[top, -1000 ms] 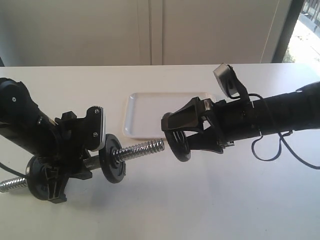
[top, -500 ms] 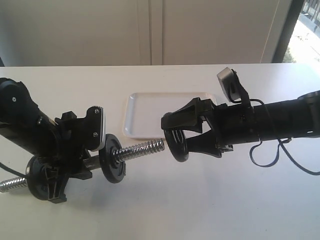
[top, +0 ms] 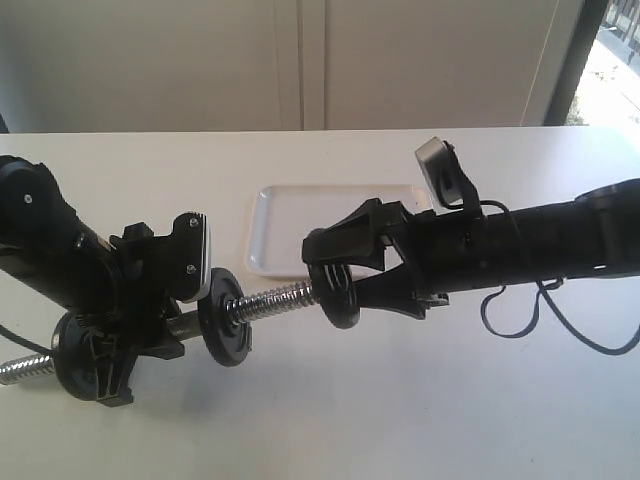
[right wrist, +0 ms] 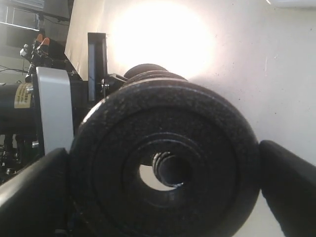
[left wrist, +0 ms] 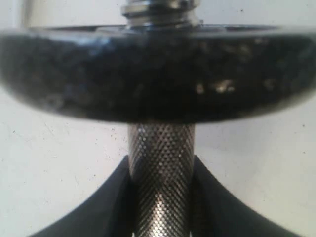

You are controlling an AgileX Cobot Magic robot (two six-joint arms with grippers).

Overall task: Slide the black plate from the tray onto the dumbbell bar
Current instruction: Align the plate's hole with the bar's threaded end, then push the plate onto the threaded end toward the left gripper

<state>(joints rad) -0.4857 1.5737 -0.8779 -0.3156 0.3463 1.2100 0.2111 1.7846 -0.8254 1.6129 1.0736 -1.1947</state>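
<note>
The right fingers (right wrist: pixel 289 185) pinch the round black cast-iron plate (right wrist: pixel 197 123) across its rim, leaving its centre hole free for the threaded tip of the short chrome dumbbell bar (top: pixel 283 297), which sits at its mouth. The left fingers (left wrist: pixel 101 207) clamp the knurled middle, bracing the bar off the surface (top: pixel 400 400), near the white plastic tray (top: pixel 290 215).

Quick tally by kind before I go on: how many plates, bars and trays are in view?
Black plates: 3
Dumbbell bar: 1
Tray: 1
Total: 5
</note>
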